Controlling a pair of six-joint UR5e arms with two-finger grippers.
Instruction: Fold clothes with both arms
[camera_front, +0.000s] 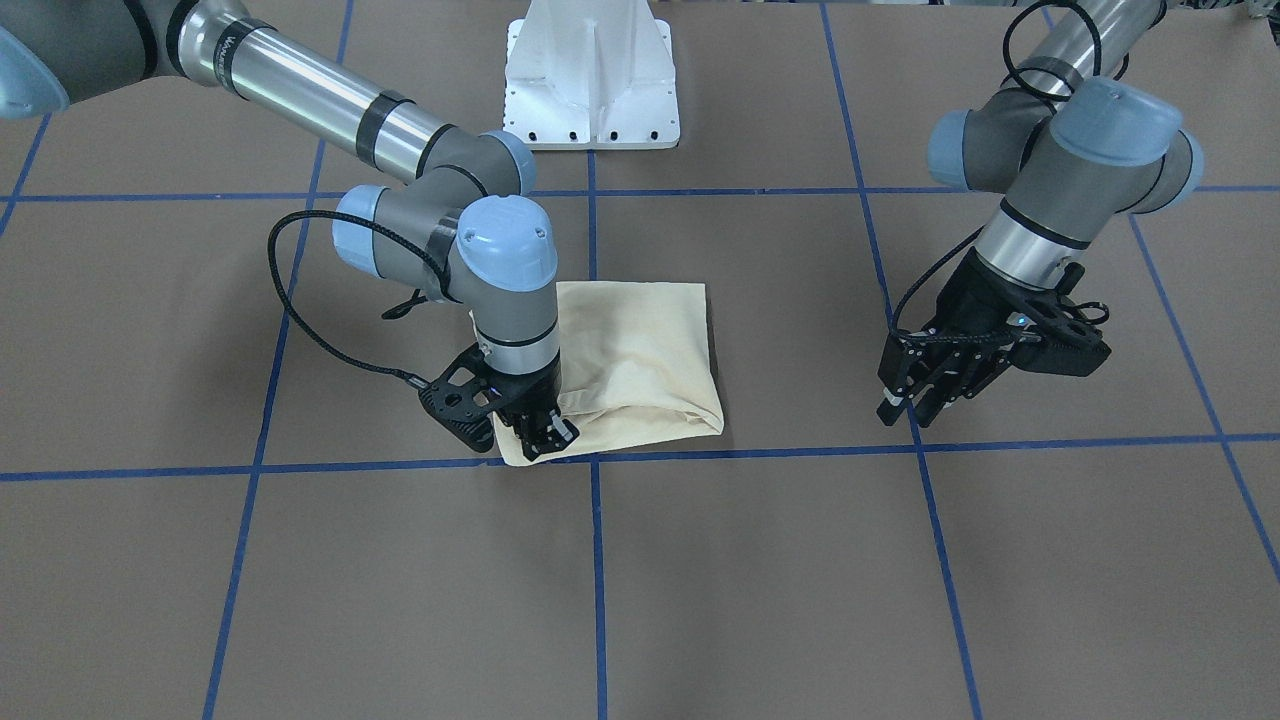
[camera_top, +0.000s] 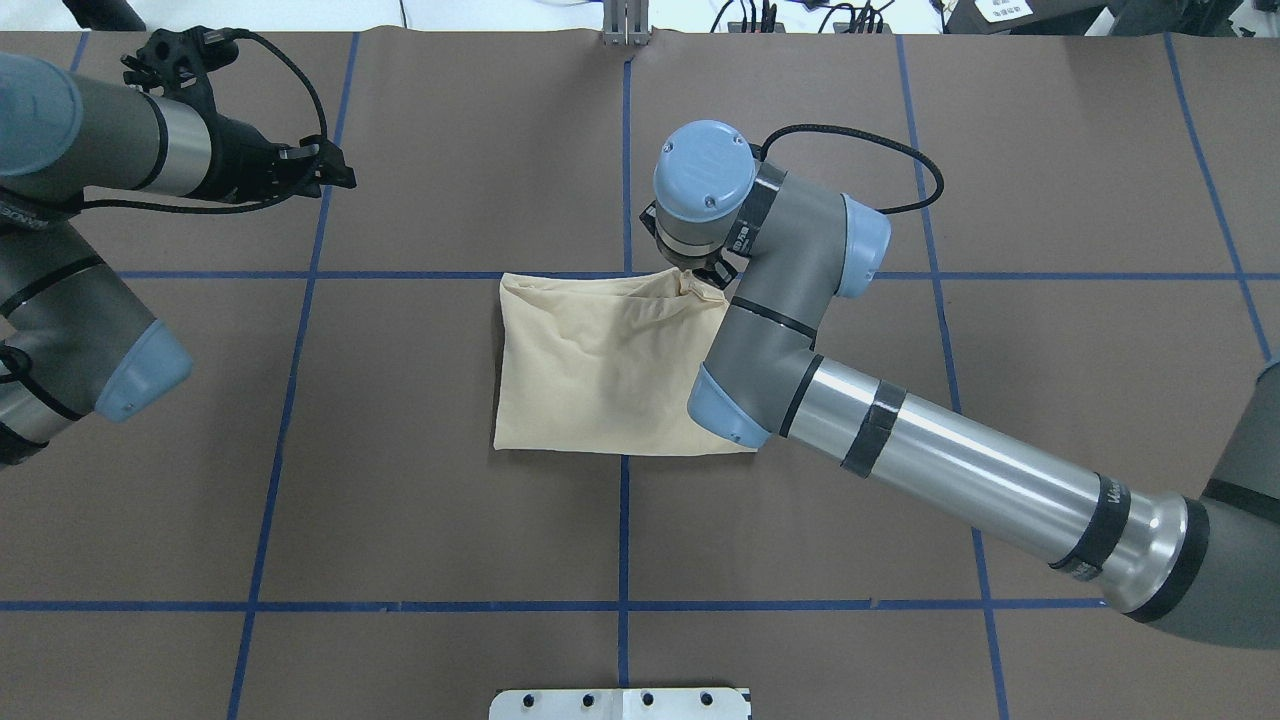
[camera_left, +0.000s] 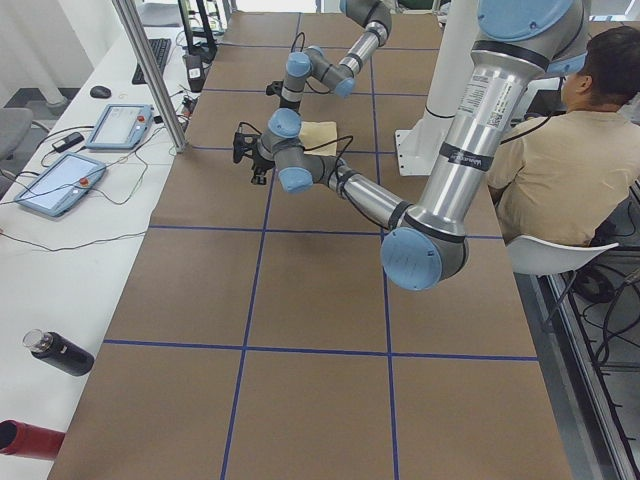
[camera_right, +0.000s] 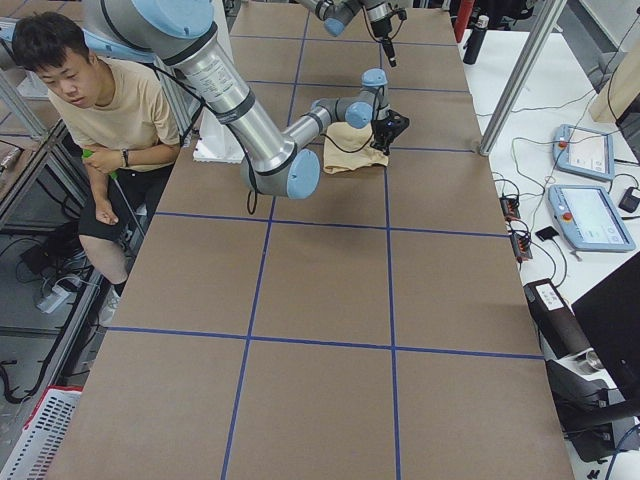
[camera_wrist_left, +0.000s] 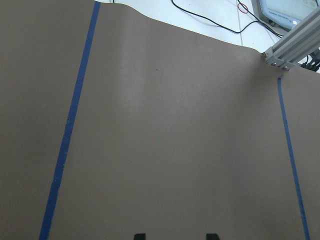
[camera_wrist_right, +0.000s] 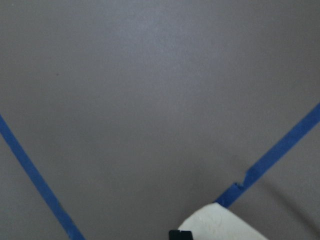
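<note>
**Front-facing view:** The shirt (camera_front: 640, 345) lay near the middle of the brown table (camera_front: 800, 580), folded into a compact, plain cream-yellow rectangle. Soft creases ran across its top layer. The edge nearest the camera was a rounded, puffy fold, lying just short of a blue tape line (camera_front: 760, 452). The right gripper (camera_front: 540, 432) pointed straight down onto the near corner on the view's left, its fingers drawn together on the fabric. The left gripper (camera_front: 920, 400) hung above bare table well to the other side, holding nothing. The white pedestal base (camera_front: 590, 80) stood beyond the shirt.

**Overhead view:** The shirt straddled the central tape line, with its far edge along a cross line. The fabric puckered up at the far right corner, where the right wrist hid the fingers. The left gripper was far off at the upper left.

**Left side view:** The shirt showed as a small pale patch beyond the near arm. A seated person (camera_left: 560, 170) sat at the right.

**Right side view:** The near arm reached down onto the shirt's corner.

**Left wrist view:** The two fingertips (camera_wrist_left: 139, 236) stood well apart, with only bare table between them.

**Right wrist view:** One dark fingertip showed at the bottom centre, touching the shirt's pale corner beside a tape line.
</note>
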